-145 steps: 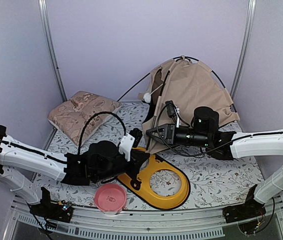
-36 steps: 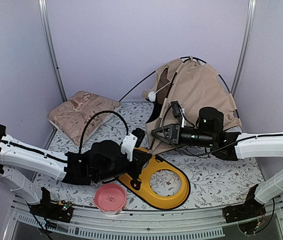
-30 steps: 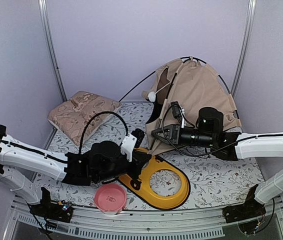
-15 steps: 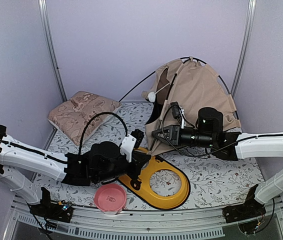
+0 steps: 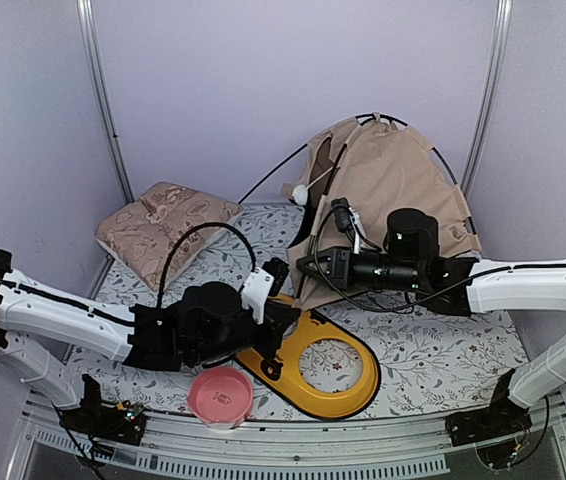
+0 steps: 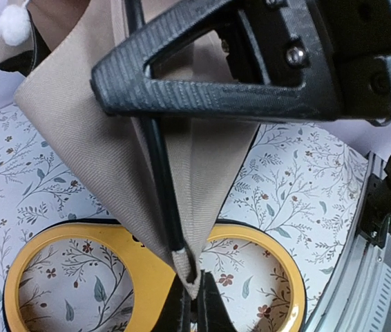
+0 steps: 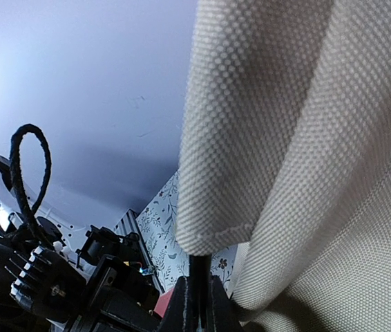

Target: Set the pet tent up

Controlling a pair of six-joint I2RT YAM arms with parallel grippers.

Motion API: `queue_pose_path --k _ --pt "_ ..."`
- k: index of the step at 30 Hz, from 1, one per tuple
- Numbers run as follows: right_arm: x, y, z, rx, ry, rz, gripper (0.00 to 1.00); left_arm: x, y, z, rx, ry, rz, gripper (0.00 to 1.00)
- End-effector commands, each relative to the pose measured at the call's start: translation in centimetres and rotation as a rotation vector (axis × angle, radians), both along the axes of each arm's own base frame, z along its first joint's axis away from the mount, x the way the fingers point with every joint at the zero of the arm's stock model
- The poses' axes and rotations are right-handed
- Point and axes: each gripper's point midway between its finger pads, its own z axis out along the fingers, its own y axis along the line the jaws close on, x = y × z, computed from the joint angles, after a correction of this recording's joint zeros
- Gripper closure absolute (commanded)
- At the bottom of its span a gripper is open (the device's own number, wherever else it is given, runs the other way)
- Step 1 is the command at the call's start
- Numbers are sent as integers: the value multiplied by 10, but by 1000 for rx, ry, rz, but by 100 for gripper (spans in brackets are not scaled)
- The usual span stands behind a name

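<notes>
The beige pet tent (image 5: 393, 190) stands half-raised at the back right, its white pom-pom (image 5: 300, 194) hanging by the doorway. My left gripper (image 5: 285, 305) is at the tent's front-left corner. In the left wrist view it (image 6: 194, 304) is shut on the woven corner tab, where the thin black pole (image 6: 161, 173) ends between two folds of tent fabric (image 6: 92, 138). My right gripper (image 5: 301, 265) sits just above that corner. In the right wrist view it (image 7: 199, 304) is shut on the black pole (image 7: 197, 266) where it leaves the fabric sleeve (image 7: 285, 138).
A yellow two-ring holder (image 5: 328, 375) lies under the held corner, with a pink bowl (image 5: 220, 393) in front of it. A floral pillow (image 5: 163, 225) rests at the back left. A loose pole end (image 5: 268, 175) sticks out left of the tent. Purple walls close in behind.
The right gripper has shifted a little to the left along the pole, and the tent front moved slightly with it. The left arm has stayed put, still holding the corner.
</notes>
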Motion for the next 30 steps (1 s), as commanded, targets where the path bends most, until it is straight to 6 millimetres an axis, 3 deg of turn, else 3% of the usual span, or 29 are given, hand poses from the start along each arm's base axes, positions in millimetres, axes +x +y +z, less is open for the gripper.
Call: queue_pose_path --k 1,6,13,20,26,30 --pt "37 -10 14 -18 -107 -161 100 -20 3 -28 142 27 -74 100" --pt "41 -17 3 -57 -91 -200 100 -18 3 -27 149 21 -69 100" --pt "70 -56 0 -47 -20 -336 100 -29 4 -40 202 5 -98 100" --pt "61 -39 23 39 -26 -231 100 -35 7 -67 319 -66 -89 100" --pt "50 -35 43 127 -11 -176 100 -36 4 -77 391 -142 -80 100" --pt "49 -37 43 127 -13 -180 100 -35 5 -79 393 -151 -72 100"
